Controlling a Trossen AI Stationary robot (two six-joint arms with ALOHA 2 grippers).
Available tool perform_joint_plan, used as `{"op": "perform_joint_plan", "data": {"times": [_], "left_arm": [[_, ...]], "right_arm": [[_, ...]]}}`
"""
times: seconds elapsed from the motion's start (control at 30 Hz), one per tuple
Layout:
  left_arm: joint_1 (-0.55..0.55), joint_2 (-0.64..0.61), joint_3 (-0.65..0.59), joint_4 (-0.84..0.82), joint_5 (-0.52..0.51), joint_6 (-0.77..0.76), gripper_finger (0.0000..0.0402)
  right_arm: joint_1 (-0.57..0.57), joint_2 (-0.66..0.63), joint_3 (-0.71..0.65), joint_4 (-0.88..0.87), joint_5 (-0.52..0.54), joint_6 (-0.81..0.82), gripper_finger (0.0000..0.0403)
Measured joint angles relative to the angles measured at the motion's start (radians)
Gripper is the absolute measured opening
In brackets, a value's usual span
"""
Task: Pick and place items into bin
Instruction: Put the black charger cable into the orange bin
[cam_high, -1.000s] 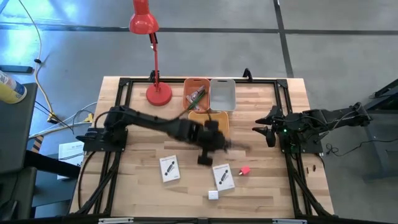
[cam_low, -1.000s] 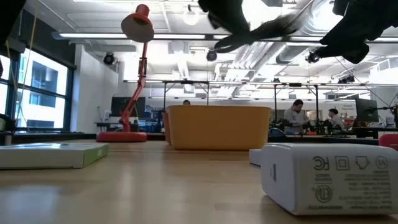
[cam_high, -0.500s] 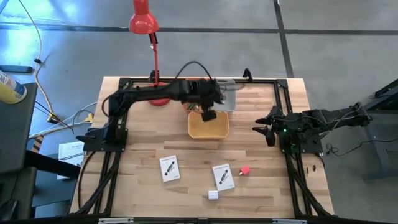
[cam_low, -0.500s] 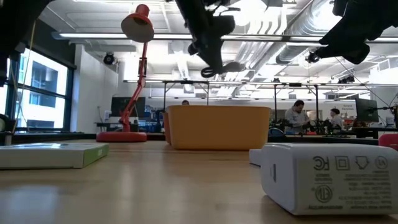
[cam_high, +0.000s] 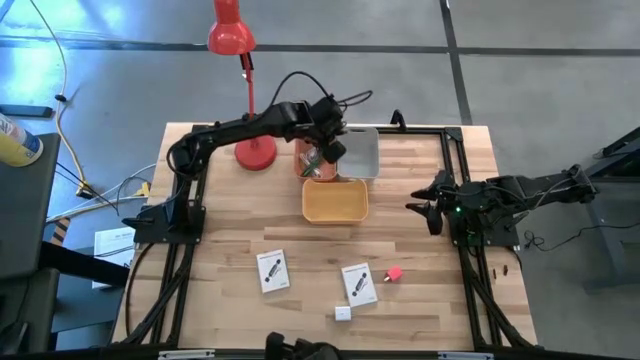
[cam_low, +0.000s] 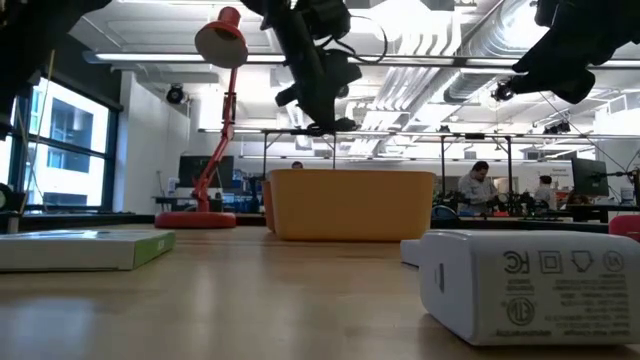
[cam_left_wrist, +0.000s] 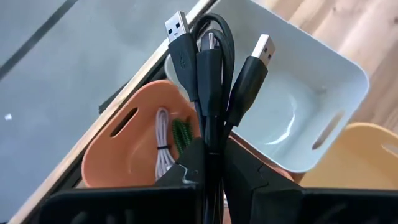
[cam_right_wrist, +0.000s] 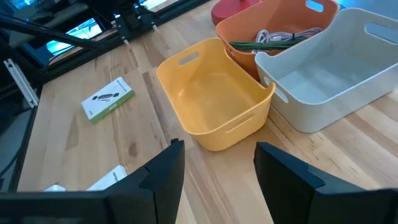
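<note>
My left gripper (cam_high: 328, 152) is shut on a folded black cable (cam_left_wrist: 210, 81) and hangs above the orange bin (cam_high: 313, 146), beside the white bin (cam_high: 359, 150). The orange bin holds a green strip (cam_left_wrist: 181, 134) and a white cord (cam_left_wrist: 163, 146). In front of both bins stands the yellow bin (cam_high: 335, 200). Two white cards (cam_high: 272, 270) (cam_high: 358, 284), a red-pink cube (cam_high: 394, 273) and a white block (cam_high: 343, 313) lie flat on the near part of the table. My right gripper (cam_high: 430, 212) waits open at the table's right. My left gripper pinches the cable's folded bundle of several strands (cam_left_wrist: 211, 140) between its two fingers, a little behind the plugs. Three plug ends (cam_left_wrist: 177, 28) (cam_left_wrist: 260, 48) stick out past the fingertips. The fingers slant down toward the far edge. The cable is lifted clear over the bins.
A red desk lamp (cam_high: 255, 150) stands at the far left of the table, close to the orange bin. Black frame rails (cam_high: 190, 200) run along the table's left, right and far sides. In the low view the white block (cam_low: 520, 285) fills the near right.
My left gripper has swung with the cable from above the cards in the table's middle, past the yellow bin, toward the far edge, and now stands over the orange bin. It rolled on the way and has stayed shut on the cable.
</note>
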Motion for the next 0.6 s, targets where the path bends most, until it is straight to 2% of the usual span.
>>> {"op": "perform_joint_plan", "data": {"times": [0.3,0.6], "left_arm": [[0.002,0.052,-0.001,-0.055,-0.013,-0.101,0.0014],[0.003,0.097,-0.001,-0.12,-0.035,-0.11,0.0014]], "right_arm": [[0.0,0.0,0.0,-0.008,0.032,-0.007,0.0183],[0.0,0.0,0.0,-0.01,0.021,0.011,0.0183]]}}
